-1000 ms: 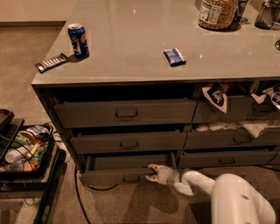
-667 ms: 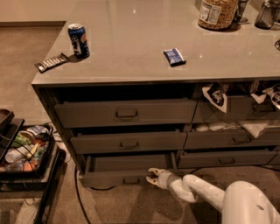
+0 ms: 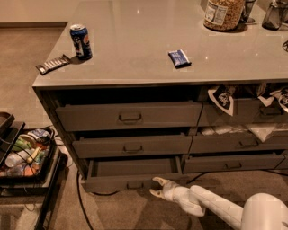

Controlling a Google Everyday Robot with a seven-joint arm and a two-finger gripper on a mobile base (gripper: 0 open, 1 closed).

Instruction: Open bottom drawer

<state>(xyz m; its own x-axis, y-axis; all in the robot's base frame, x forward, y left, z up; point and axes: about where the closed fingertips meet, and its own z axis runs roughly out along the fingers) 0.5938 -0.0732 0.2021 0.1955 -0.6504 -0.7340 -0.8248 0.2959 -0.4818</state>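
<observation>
1. Beige carpet [image 3: 112, 213] covered the floor before a grey cabinet [image 3: 47, 101]. Low over the carpet, the white gripper [image 3: 156, 187] hung with its two fingers spread, pinching nothing.
2. Just left of the gripper sat the bottom drawer [image 3: 108, 183], pulled partway out. Its small handle [image 3: 135, 184] lay close to the fingertips; contact could not be told.
3. Above the gripper, the middle drawer [image 3: 132, 146] and then the top drawer [image 3: 130, 117] stood slightly open.
4. Farthest up, on the countertop [image 3: 135, 45], a blue can [image 3: 81, 42] stood up-left, a blue packet [image 3: 179, 58] lay nearly straight above, and a labelled jar [image 3: 223, 13] stood up-right. None of their writing could be read.
</observation>
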